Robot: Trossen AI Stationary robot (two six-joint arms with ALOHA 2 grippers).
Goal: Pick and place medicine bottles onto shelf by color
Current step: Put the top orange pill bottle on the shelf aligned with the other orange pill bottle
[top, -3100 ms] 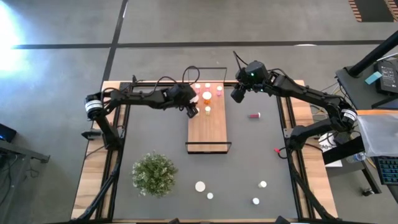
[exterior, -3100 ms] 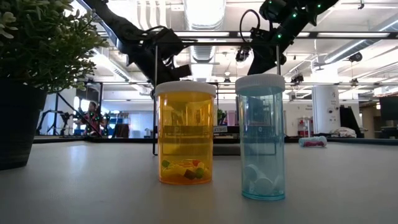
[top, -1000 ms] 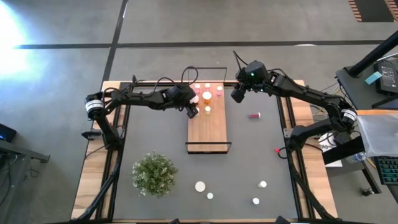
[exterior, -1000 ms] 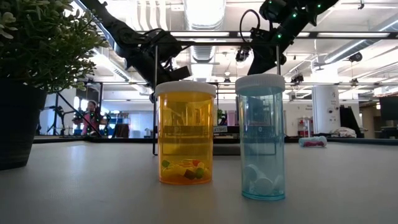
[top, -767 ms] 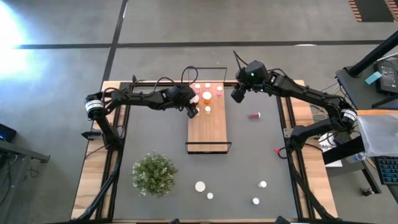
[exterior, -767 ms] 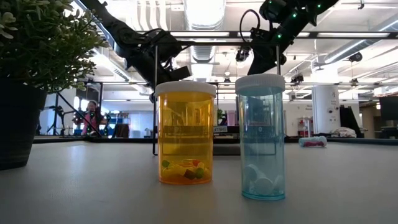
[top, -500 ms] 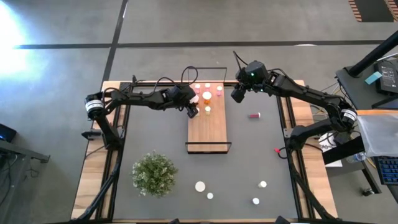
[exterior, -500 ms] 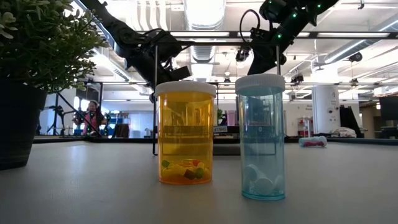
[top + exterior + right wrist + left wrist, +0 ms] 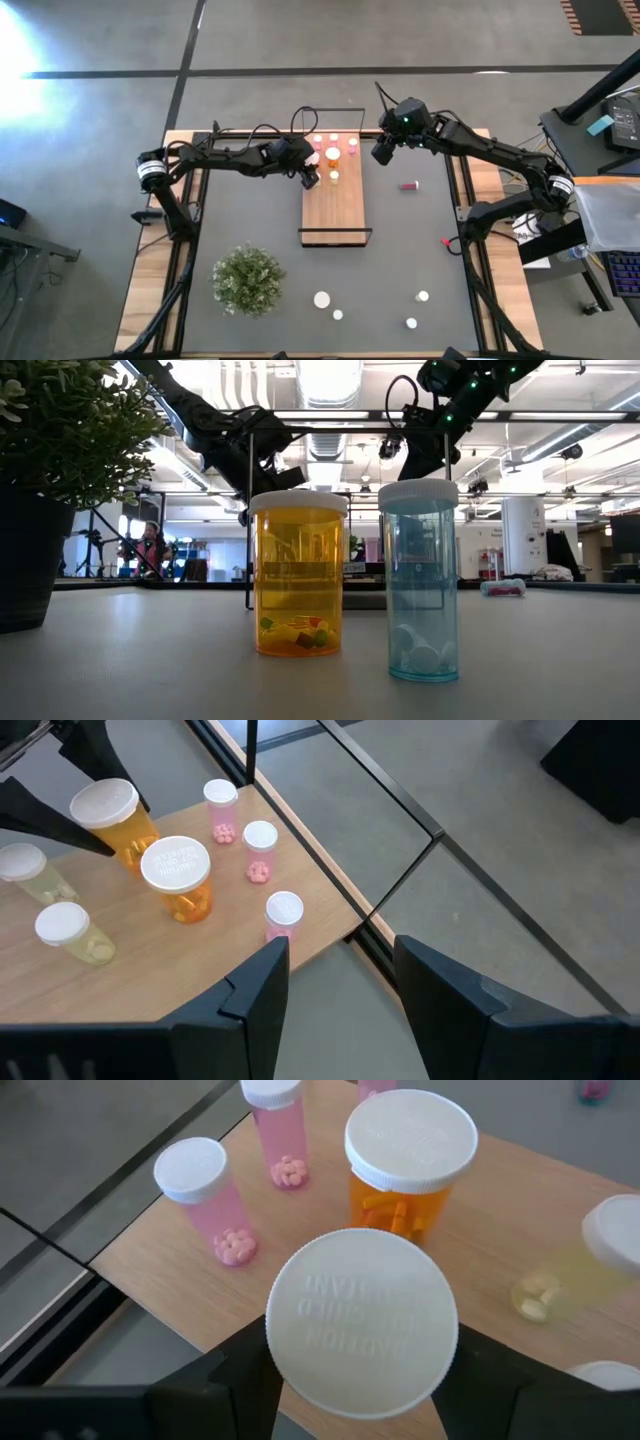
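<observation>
The wooden shelf point(image 9: 335, 205) lies at the table's middle. On its far end stand pink bottles point(image 9: 205, 1195), an orange one point(image 9: 410, 1155) and pale ones point(image 9: 590, 1260). My left gripper point(image 9: 309, 178) is over the shelf's left edge, part open around a white-capped orange bottle point(image 9: 105, 815). Its cap point(image 9: 362, 1320) fills the left wrist view. My right gripper point(image 9: 381, 152) hangs open above the shelf's far right corner point(image 9: 335, 970) and holds nothing. One pink bottle point(image 9: 409, 185) lies on its side on the mat to the right of the shelf. My left gripper has the orange bottle between its two fingers point(image 9: 60, 825), which stand on opposite sides of the body point(image 9: 125, 838) just under the cap. They slant down from the table's left. The bottle is upright. The cap hides any contact, and its base does not show.
A bushy plant point(image 9: 247, 279) stands at the near left. Several white-capped bottles point(image 9: 322, 299) stand near the front edge, among them an orange one point(image 9: 298, 575) and a blue one point(image 9: 420, 580). The near half of the shelf is bare wood.
</observation>
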